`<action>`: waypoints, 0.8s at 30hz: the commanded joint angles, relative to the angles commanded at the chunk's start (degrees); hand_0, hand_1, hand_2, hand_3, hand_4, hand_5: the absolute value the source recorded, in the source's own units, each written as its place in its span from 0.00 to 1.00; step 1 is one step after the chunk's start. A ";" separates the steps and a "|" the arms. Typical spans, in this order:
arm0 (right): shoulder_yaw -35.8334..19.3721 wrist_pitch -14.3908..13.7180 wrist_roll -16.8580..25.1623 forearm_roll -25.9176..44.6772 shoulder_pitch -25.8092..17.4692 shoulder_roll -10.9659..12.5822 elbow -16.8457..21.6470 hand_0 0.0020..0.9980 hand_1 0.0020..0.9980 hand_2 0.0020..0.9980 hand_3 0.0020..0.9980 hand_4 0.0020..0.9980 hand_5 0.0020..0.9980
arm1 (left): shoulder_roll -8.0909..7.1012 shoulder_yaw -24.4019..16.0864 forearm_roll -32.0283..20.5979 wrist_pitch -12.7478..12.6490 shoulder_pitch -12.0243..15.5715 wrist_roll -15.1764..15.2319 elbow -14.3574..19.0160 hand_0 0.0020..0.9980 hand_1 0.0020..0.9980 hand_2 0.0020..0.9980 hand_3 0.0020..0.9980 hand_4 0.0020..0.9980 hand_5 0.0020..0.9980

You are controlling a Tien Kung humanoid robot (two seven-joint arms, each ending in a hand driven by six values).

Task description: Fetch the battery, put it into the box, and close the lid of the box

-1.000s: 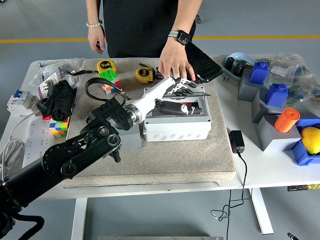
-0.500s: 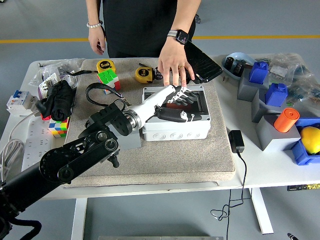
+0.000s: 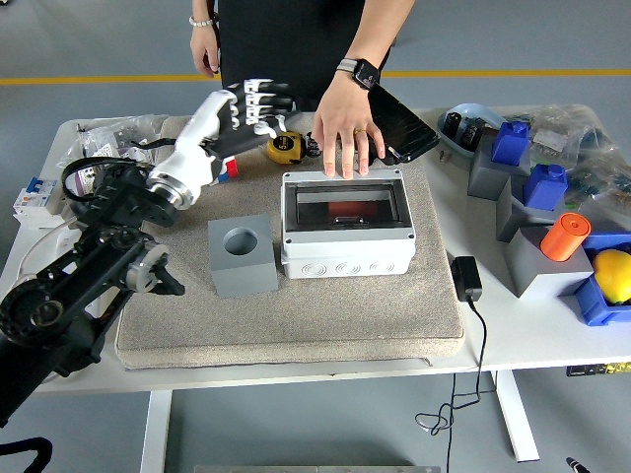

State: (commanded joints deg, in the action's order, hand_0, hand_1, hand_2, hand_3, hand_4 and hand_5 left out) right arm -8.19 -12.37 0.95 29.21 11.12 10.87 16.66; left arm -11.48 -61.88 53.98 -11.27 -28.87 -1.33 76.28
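Note:
The white box (image 3: 347, 246) stands on the beige mat (image 3: 296, 325) mid-table. Its lid with the dark window (image 3: 340, 202) lies flat on it. A small red thing (image 3: 345, 209), probably the battery, shows through the window. My left hand (image 3: 251, 103) is raised above the mat's far edge, behind and just left of the box, with its fingers spread and empty. A person at the far side rests one hand (image 3: 345, 138) on the box's far edge; the other hand hangs at their side. My right arm is out of view.
A grey block with a round hole (image 3: 242, 254) stands left of the box. A yellow tape measure (image 3: 284, 148) and a black case (image 3: 399, 123) lie behind it. Blue and grey blocks (image 3: 532, 197), an orange cylinder (image 3: 565, 236) and a charger (image 3: 465, 278) are on the right.
My left hand has lifted off the box and swung up and back to the left. The box lid now lies shut. The person's hand stays at the box's far edge.

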 joint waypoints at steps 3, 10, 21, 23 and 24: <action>0.08 0.09 -0.11 0.03 0.04 -0.02 -0.03 0.68 0.65 0.66 0.55 0.88 0.44 | -1.34 -4.29 -0.26 0.11 2.51 -0.05 -0.06 0.72 0.71 0.67 0.67 0.98 0.33; -0.11 0.19 -0.29 -0.17 0.24 -0.11 -0.05 0.68 0.65 0.66 0.55 0.88 0.44 | -3.81 -12.95 -0.40 0.06 7.84 0.67 0.06 0.70 0.70 0.66 0.66 0.98 0.33; -0.20 0.29 -0.20 -0.10 0.44 -0.16 -0.10 0.68 0.65 0.66 0.55 0.88 0.44 | -6.18 -18.91 -1.63 1.52 11.32 2.13 0.26 0.59 0.63 0.60 0.61 0.97 0.31; -0.01 0.31 -0.25 -0.07 0.48 -0.17 -0.11 0.68 0.65 0.66 0.55 0.88 0.44 | -6.22 -19.46 -1.72 1.52 11.56 2.30 0.27 0.59 0.63 0.60 0.61 0.97 0.31; 0.08 0.33 -0.29 -0.05 0.50 -0.17 -0.11 0.68 0.65 0.66 0.55 0.88 0.44 | -6.23 -19.63 -1.74 1.47 11.62 2.38 0.28 0.59 0.63 0.60 0.61 0.97 0.31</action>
State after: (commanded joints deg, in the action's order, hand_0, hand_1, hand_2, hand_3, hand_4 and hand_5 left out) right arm -8.11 -12.05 0.66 29.16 11.62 10.70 16.55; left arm -17.71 -81.51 52.24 -9.79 -17.26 1.06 76.56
